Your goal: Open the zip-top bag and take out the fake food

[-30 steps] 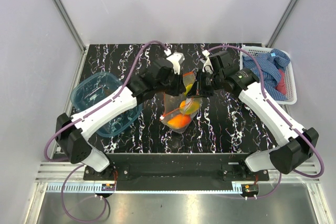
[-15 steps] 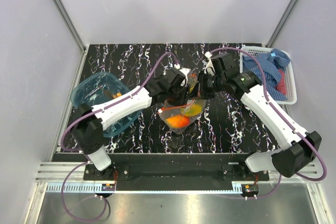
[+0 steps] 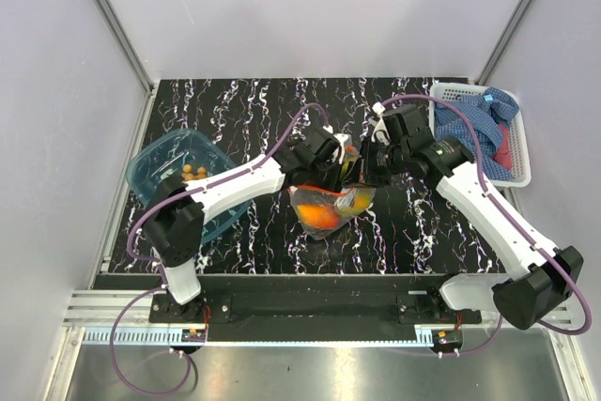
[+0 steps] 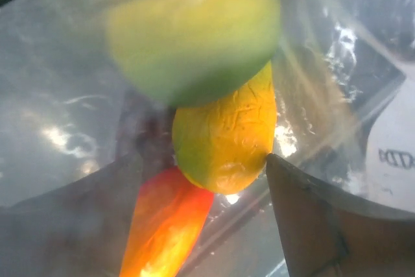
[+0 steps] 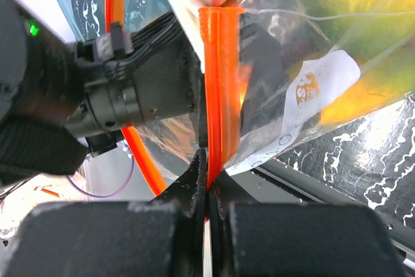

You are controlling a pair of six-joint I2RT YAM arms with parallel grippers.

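The clear zip-top bag (image 3: 310,196) hangs over the table's middle, its mouth held up. My right gripper (image 5: 207,183) is shut on the orange-red zip strip (image 5: 220,82). My left gripper (image 4: 204,186) is open and pushed inside the bag's mouth, its fingers (image 4: 324,225) spread wide. Fake food lies just ahead of it: a yellow-green mango (image 4: 194,30), a yellow lemon (image 4: 224,134) touching the right finger, and an orange (image 4: 165,225). From above, the orange (image 3: 321,218) and a yellow fruit (image 3: 355,199) show through the plastic, with the left gripper (image 3: 336,164) and right gripper (image 3: 368,164) close together.
A blue translucent tub (image 3: 155,176) stands at the left with small tan balls (image 3: 192,173) in it. A white basket (image 3: 521,171) holding a blue checked cloth (image 3: 474,129) sits at the back right. Black marbled table surface (image 3: 235,110) surrounds the bag.
My left gripper has moved down, gone into the bag's mouth and opened. The right gripper has kept its hold on the zip strip, shifting slightly right.
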